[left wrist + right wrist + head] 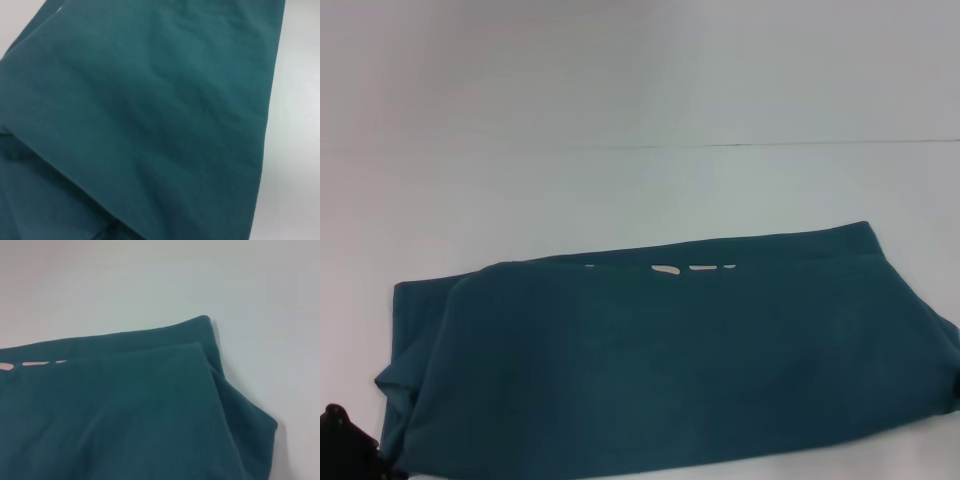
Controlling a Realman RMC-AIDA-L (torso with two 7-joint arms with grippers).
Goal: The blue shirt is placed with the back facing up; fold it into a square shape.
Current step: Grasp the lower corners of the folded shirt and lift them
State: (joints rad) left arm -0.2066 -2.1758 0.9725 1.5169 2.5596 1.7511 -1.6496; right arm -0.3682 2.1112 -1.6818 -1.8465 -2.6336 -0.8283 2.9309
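The blue shirt (660, 360) lies on the white table (640, 190), folded lengthwise into a wide band that runs from left to right. A few white printed marks (692, 268) peek out under its far folded edge. A black part of my left gripper (345, 440) shows at the bottom left corner, beside the shirt's left end. The left wrist view is filled with layered shirt fabric (140, 115). The shirt's right far corner (200, 340) appears in the right wrist view, with two stacked layers. A small part of my right gripper shows at the right edge, by the shirt's right end.
White table surface (620, 80) stretches beyond the shirt, with a thin seam line (770, 145) across it. Bare table also shows beside the fabric (295, 150).
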